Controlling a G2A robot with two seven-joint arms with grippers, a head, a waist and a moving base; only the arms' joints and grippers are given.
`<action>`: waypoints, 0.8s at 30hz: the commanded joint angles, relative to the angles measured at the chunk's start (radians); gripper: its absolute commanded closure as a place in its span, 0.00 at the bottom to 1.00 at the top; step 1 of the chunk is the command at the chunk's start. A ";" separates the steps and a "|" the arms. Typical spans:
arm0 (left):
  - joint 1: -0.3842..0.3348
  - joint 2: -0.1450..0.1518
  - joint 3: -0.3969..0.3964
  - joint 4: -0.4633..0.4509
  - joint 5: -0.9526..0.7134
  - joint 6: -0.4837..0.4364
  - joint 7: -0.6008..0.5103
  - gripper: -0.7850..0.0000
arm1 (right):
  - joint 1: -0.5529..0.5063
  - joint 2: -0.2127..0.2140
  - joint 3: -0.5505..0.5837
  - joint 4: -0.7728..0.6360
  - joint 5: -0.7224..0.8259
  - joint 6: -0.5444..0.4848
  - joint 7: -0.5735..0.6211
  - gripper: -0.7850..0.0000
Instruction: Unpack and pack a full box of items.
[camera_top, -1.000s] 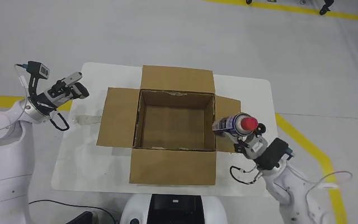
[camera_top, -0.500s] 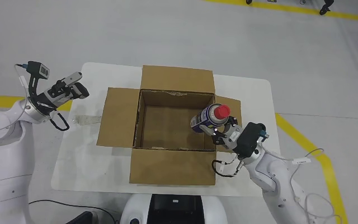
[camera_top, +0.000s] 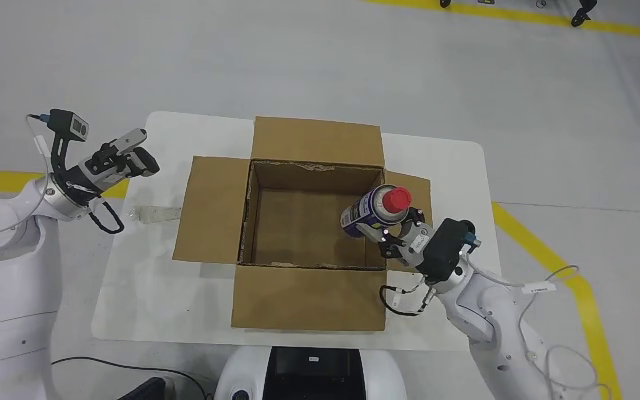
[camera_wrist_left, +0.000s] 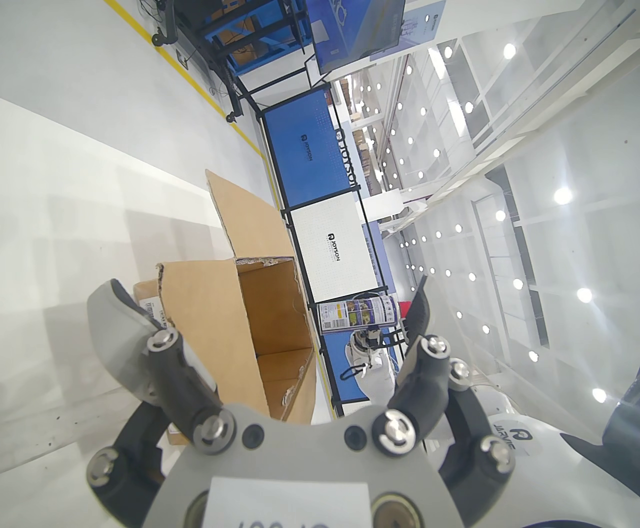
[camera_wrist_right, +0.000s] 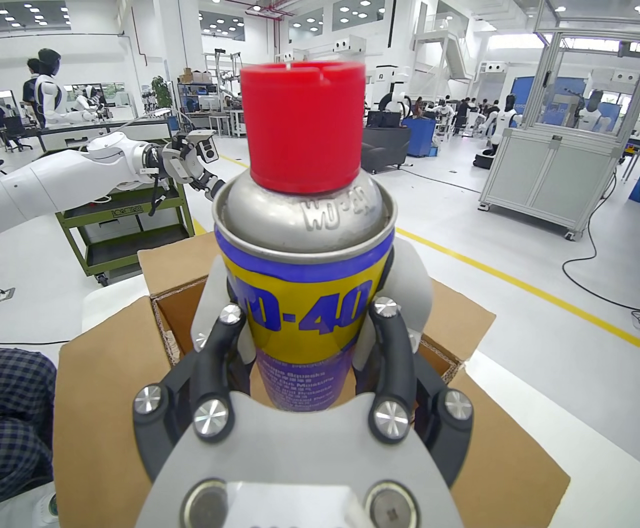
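An open cardboard box (camera_top: 312, 228) sits mid-table with all its flaps folded out; its inside looks bare. My right gripper (camera_top: 392, 232) is shut on a blue-and-yellow spray can (camera_top: 374, 211) with a red cap (camera_wrist_right: 301, 129), held over the box's right inner edge. In the right wrist view the can (camera_wrist_right: 305, 305) stands upright between the fingers (camera_wrist_right: 410, 295), above the box (camera_wrist_right: 165, 320). My left gripper (camera_top: 140, 152) is at the table's far left, open with nothing in it (camera_wrist_left: 270, 315), and the box (camera_wrist_left: 245, 320) and the can (camera_wrist_left: 357, 312) lie beyond it.
The white table (camera_top: 450, 170) has bare room to the left and right of the box. A strip of clear tape (camera_top: 150, 213) lies left of the box's left flap (camera_top: 210, 208). The front flap (camera_top: 308, 298) reaches the table's near edge.
A second ago the right gripper held the can outside the box over the right flap; it has moved left to the box's right inner edge, then stayed there. The left arm has kept still.
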 joint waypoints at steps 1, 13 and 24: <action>0.000 0.000 0.000 0.000 0.000 0.000 0.000 0.00 | -0.001 0.000 0.000 -0.002 -0.004 0.005 0.010 1.00; 0.000 0.000 0.000 0.000 0.000 0.000 0.000 0.00 | 0.261 -0.011 -0.120 0.051 0.072 -0.169 0.365 1.00; 0.000 0.000 0.000 0.000 0.000 0.000 0.000 0.00 | 0.524 -0.047 -0.328 0.220 0.103 -0.286 0.647 1.00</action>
